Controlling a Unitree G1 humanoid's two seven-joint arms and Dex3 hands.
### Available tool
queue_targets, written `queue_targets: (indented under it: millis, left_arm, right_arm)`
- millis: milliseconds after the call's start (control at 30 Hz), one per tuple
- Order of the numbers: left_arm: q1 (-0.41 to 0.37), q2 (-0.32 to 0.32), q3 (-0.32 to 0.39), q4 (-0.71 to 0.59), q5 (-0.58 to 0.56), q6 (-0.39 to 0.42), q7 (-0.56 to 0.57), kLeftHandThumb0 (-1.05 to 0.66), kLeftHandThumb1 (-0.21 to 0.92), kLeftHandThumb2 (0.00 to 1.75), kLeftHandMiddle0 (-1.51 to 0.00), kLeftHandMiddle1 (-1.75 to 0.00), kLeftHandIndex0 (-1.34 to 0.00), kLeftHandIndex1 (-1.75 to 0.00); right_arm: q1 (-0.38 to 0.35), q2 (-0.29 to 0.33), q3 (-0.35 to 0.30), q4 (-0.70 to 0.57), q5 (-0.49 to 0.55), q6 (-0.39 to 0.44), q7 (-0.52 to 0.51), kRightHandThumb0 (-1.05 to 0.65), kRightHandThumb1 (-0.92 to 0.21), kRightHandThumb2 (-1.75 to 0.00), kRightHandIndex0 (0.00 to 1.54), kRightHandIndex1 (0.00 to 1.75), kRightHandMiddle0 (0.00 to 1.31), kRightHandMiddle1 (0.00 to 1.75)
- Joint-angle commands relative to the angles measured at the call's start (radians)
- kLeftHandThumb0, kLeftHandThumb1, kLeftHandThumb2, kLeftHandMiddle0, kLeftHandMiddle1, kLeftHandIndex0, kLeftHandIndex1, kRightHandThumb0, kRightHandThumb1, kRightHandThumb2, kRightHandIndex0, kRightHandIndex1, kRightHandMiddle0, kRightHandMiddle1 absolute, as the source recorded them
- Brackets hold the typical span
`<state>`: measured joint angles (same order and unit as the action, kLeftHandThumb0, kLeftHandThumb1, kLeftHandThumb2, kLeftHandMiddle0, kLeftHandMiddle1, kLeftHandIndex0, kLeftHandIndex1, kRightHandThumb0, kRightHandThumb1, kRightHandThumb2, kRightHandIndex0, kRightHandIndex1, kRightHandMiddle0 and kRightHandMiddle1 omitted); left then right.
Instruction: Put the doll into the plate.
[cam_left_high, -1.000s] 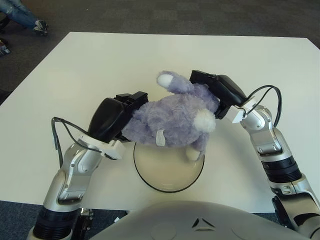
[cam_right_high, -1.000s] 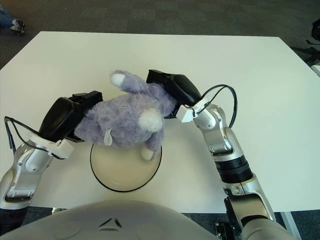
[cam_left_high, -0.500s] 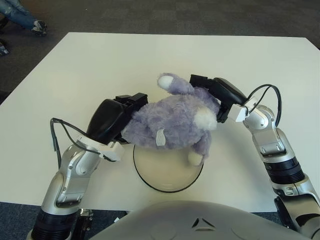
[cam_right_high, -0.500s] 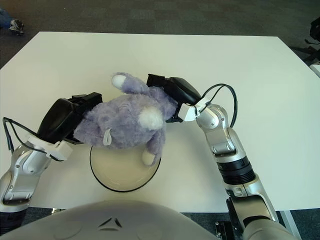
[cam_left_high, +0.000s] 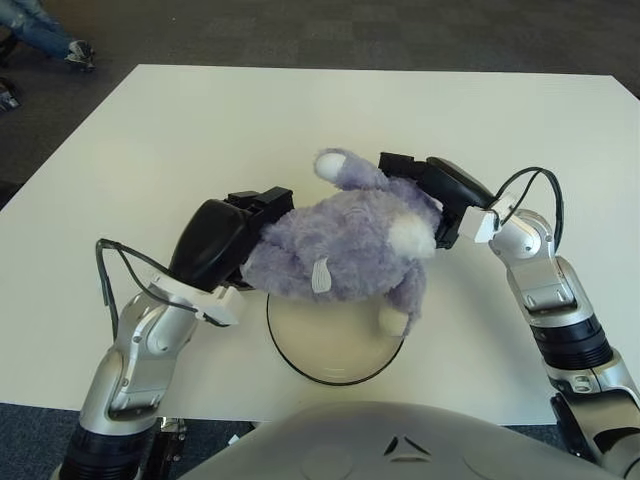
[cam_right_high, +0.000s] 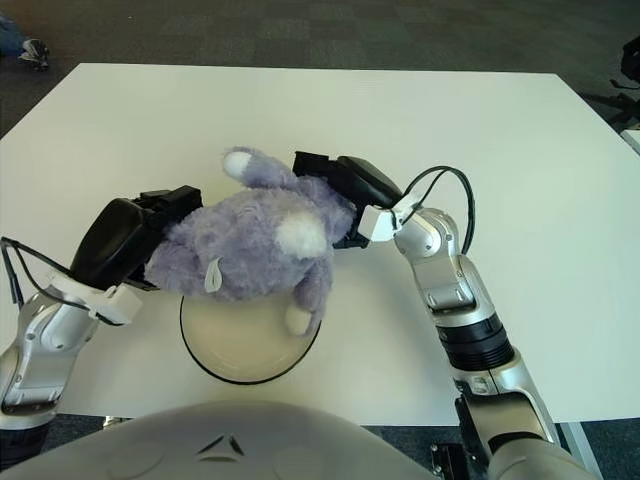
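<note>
A fluffy purple doll (cam_left_high: 345, 242) with white paws hangs over the far half of a cream plate (cam_left_high: 335, 350) with a dark rim near the table's front edge. My left hand (cam_left_high: 232, 235) presses against the doll's left side and my right hand (cam_left_high: 432, 190) against its right side, so both hold it up between them. One white-tipped leg (cam_left_high: 392, 318) dangles down over the plate. The fingertips of both hands are buried in the fur.
The white table (cam_left_high: 200, 130) stretches wide behind and to both sides of the plate. Dark carpet (cam_left_high: 350, 30) lies beyond its far edge. A person's shoes (cam_left_high: 75, 50) show at the far left.
Both hands have held the doll almost in place, over the plate. Its dangling leg now hangs lower over the plate.
</note>
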<state>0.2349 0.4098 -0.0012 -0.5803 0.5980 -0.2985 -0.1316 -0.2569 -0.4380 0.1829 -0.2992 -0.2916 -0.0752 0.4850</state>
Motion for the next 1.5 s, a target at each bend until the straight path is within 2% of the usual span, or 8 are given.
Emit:
queue_targets:
  millis: [0, 367, 633, 700, 800, 1200, 1300, 1467]
  left_arm:
    - [0.005, 0.001, 0.024, -0.011, -0.004, 0.013, -0.003, 0.0, 0.01, 1.62, -0.82, -1.62, -0.67, -1.75]
    - [0.016, 0.001, 0.034, -0.044, -0.034, 0.073, -0.061, -0.01, 0.09, 1.55, -0.7, -1.74, -0.66, -1.68]
    - [0.011, 0.003, 0.035, -0.059, -0.063, 0.108, -0.101, -0.01, 0.17, 1.45, -0.6, -1.75, -0.65, -1.66]
    - [0.011, 0.002, 0.035, -0.064, -0.075, 0.121, -0.115, -0.01, 0.19, 1.43, -0.58, -1.75, -0.64, -1.64]
    - [0.01, 0.0, 0.035, -0.072, -0.088, 0.137, -0.13, -0.01, 0.24, 1.35, -0.55, -1.75, -0.63, -1.59]
    - [0.001, -0.001, 0.037, -0.082, -0.14, 0.147, -0.146, -0.01, 0.51, 1.05, -0.36, -1.71, -0.42, -1.67]
    - [-0.001, 0.001, 0.037, -0.083, -0.151, 0.149, -0.152, -0.27, 0.58, 0.89, -0.2, -1.65, -0.47, -1.61]
    - [-0.003, 0.003, 0.037, -0.083, -0.159, 0.148, -0.155, -0.37, 0.65, 0.77, -0.12, -1.56, -0.46, -1.59]
  right_arm:
    - [0.003, -0.023, -0.01, -0.022, 0.01, 0.021, 0.022, 0.0, 0.07, -1.72, 0.9, 1.71, 0.7, 1.68]
    - [0.003, -0.052, -0.013, -0.03, 0.009, 0.022, 0.045, -0.01, -0.11, -1.47, 0.78, 1.75, 0.66, 1.49]
    - [0.001, -0.075, -0.016, -0.027, 0.006, -0.008, 0.051, -0.01, -0.41, -1.2, 0.43, 1.75, 0.42, 1.72]
    - [0.0, -0.08, -0.015, -0.027, 0.01, -0.01, 0.055, 0.21, -0.42, -1.18, 0.47, 1.75, 0.25, 1.63]
    - [-0.002, -0.087, -0.016, -0.027, 0.015, -0.01, 0.061, -0.24, -0.23, -1.19, 0.2, 1.59, 0.06, 1.47]
    - [-0.014, -0.123, -0.02, -0.032, 0.039, -0.017, 0.11, -0.4, -0.13, -1.19, 0.01, 1.39, 0.0, 1.11]
    - [-0.017, -0.133, -0.02, -0.031, 0.044, -0.026, 0.123, -0.43, -0.16, -1.15, 0.01, 1.25, 0.0, 1.0]
    - [-0.019, -0.141, -0.021, -0.024, 0.051, -0.049, 0.124, -0.47, -0.18, -1.12, 0.0, 1.09, 0.0, 0.91]
